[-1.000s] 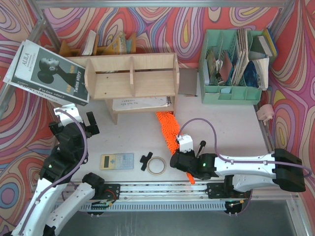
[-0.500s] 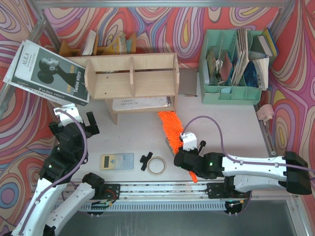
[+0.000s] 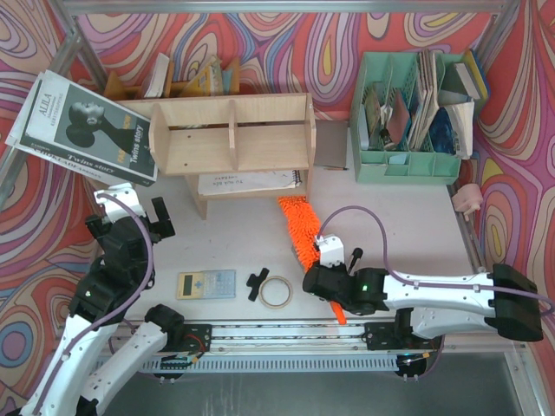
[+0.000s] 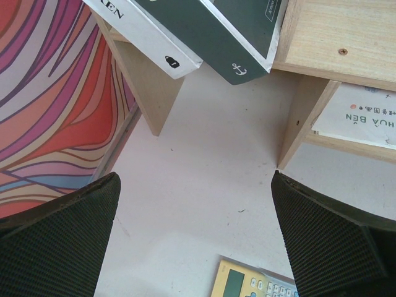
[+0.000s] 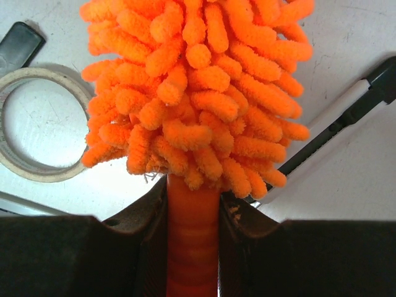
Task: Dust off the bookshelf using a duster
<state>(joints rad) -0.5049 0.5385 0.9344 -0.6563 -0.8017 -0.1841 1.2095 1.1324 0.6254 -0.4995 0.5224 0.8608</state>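
The bookshelf [image 3: 232, 134], a light plywood unit with three compartments, stands at the back centre-left; one of its legs shows in the left wrist view [image 4: 306, 120]. The fluffy orange duster [image 3: 299, 225] lies pointing from the shelf's right front toward my right gripper [image 3: 328, 270]. That gripper is shut on the duster's smooth orange handle [image 5: 193, 238], with the fluffy head [image 5: 198, 86] just ahead of the fingers. My left gripper [image 3: 130, 217] is open and empty, in front of the shelf's left end over bare table [image 4: 198, 204].
A yellow calculator [image 3: 205, 283], a tape roll [image 3: 276, 293] and a small black part [image 3: 257, 280] lie at front centre. A box cutter [image 5: 337, 120] lies beside the duster. A tilted book [image 3: 82, 130] leans on the shelf's left. A mint file organizer [image 3: 412, 117] stands back right.
My right gripper, holding the duster, swung slightly right and forward, then came back a little left. The duster's head shifted with it. The left arm has not moved.
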